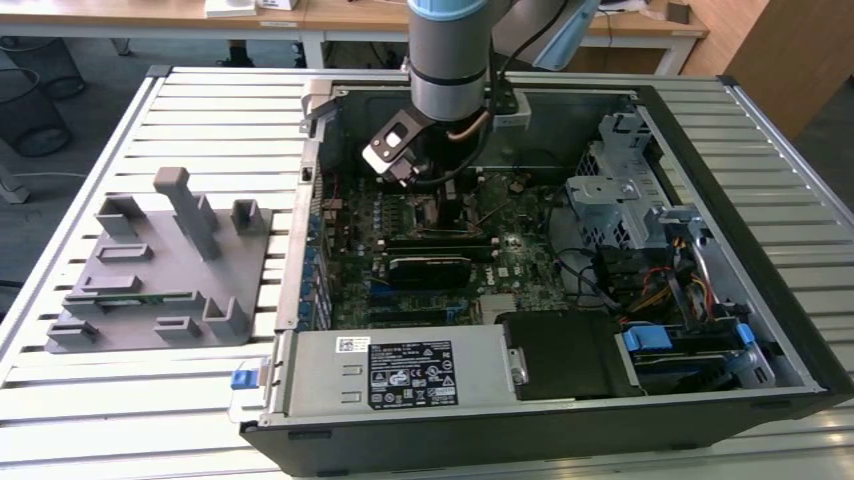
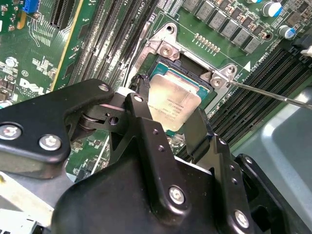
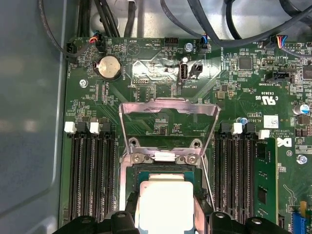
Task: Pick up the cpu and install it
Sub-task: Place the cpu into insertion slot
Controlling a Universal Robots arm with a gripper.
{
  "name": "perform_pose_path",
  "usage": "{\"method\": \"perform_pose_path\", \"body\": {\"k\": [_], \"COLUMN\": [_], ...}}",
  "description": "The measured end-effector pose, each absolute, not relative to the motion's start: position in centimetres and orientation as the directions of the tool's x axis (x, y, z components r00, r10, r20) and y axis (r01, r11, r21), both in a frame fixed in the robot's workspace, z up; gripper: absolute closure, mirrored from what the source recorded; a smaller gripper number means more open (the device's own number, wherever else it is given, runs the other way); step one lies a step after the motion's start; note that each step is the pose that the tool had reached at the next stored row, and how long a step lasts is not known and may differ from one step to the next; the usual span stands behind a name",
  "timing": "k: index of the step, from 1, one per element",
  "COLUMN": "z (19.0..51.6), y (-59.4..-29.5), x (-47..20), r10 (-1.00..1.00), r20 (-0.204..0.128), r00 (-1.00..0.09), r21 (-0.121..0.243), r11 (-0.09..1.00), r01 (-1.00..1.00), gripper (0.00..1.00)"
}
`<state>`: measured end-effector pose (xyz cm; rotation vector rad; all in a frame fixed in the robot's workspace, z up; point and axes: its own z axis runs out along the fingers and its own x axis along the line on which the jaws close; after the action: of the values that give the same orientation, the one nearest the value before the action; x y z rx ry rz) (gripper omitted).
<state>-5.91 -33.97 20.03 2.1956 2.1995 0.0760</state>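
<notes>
The cpu (image 2: 174,103), a flat square chip with a silver-grey lid, lies level in or just over the open socket on the green motherboard (image 2: 83,58). My gripper (image 2: 168,111) is shut on it, a black finger against each of two opposite edges. In the first wrist view the cpu (image 3: 165,204) shows between the two fingertips, and the socket's metal load plate (image 3: 168,109) stands flipped open beyond it. In the exterior view the gripper (image 1: 430,188) reaches down into the open computer case (image 1: 747,160) over the middle of the board.
Memory slots (image 3: 90,180) flank the socket on both sides, and the thin socket lever (image 2: 273,96) sticks out beside it. A grey plastic fixture (image 1: 160,265) sits on the slatted table at the exterior view's left. A drive cage (image 1: 627,190) and cables crowd the case's right.
</notes>
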Motion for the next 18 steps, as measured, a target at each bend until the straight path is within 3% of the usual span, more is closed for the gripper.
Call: {"method": "perform_pose_path", "body": {"k": [18], "z": [19.5], "y": [-33.84], "x": [-5.88], "r10": [1.0], "r20": [0.011], "r00": [0.002], "r21": [0.058], "r11": [-0.002], "r01": [0.998], "gripper": [0.47]}}
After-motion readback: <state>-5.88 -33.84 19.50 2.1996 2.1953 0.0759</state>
